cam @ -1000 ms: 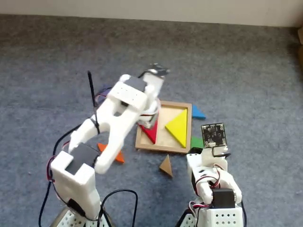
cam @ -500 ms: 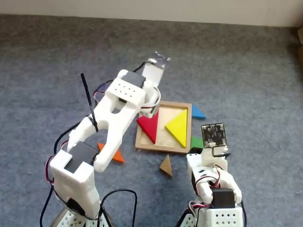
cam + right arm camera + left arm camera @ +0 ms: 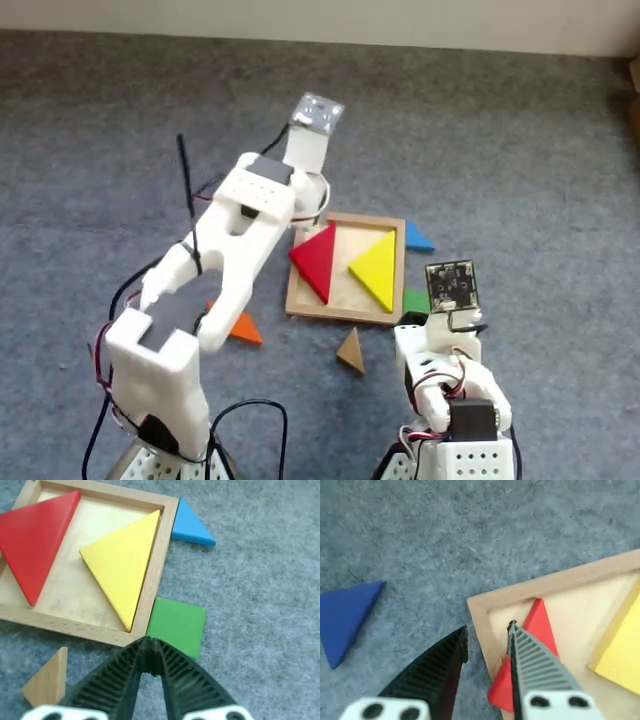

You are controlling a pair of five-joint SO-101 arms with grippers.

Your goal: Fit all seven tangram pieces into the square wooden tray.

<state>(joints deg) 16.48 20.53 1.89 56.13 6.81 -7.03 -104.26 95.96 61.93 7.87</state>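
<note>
Hovering over a corner of the tray (image 3: 555,580), the left gripper (image 3: 487,634) is open to a narrow gap and holds nothing. Its black jaw is over the carpet (image 3: 470,530) just outside the wall. Its grey jaw is inside the tray, over the red triangle (image 3: 540,630).

The tray sits on the carpet ahead of both arms, with two pieces in it. The red triangle is on the side nearer the left arm (image 3: 250,230). One of its corners reaches that side's wall, and I cannot tell if it lies flat or rides on the rim. The yellow triangle (image 3: 122,565) lies flat with its long edge along the opposite wall, and bare wood shows between the two.

The right gripper (image 3: 151,647) has its jaws pressed together with nothing between them. It is above the carpet, just beside the green square (image 3: 177,625) and near the tray's near corner. The right arm (image 3: 450,390) is folded back close to its base.

Loose pieces on the carpet:
- The green square is against the outside of the tray wall.
- The light blue triangle (image 3: 190,527) is just beside the tray's far corner on that same side.
- The wooden triangle (image 3: 47,680) is near the tray's near wall, not touching it.
- The orange piece (image 3: 245,328) is partly hidden under the left arm.
- The dark blue triangle (image 3: 345,615) is well apart from the tray, on the left gripper's side.
</note>
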